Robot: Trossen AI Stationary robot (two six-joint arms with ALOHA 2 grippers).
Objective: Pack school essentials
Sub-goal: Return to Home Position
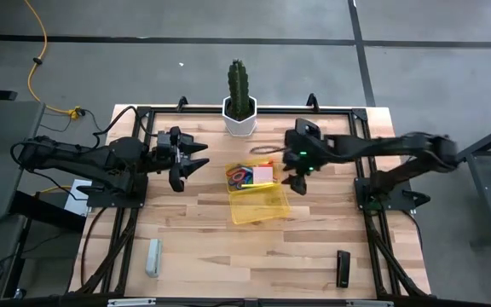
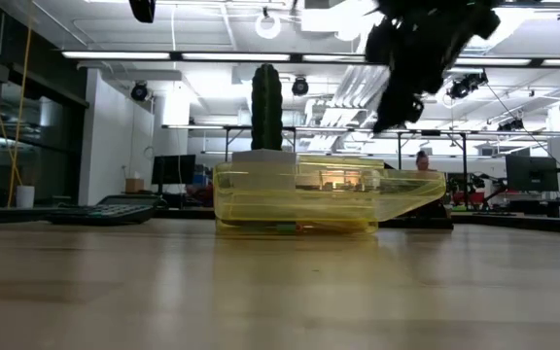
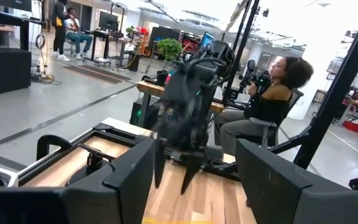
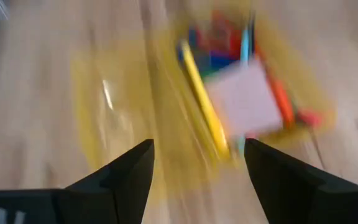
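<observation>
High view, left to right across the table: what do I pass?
Grey block → left claw → yellow box → right claw → black calculator. The cactus is left out; it overlaps the box.

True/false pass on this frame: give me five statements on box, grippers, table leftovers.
1. The yellow supply box lies open in the middle of the table with stationery inside. True.
2. The left gripper holds a pencil. False: it is open and empty.
3. The cactus stands behind the box. True.
4. The black calculator is in the box. False: it lies on the table, on the right arm's side.
5. The right gripper is shut on a pad. False: it is open and empty, up beside the box.
</observation>
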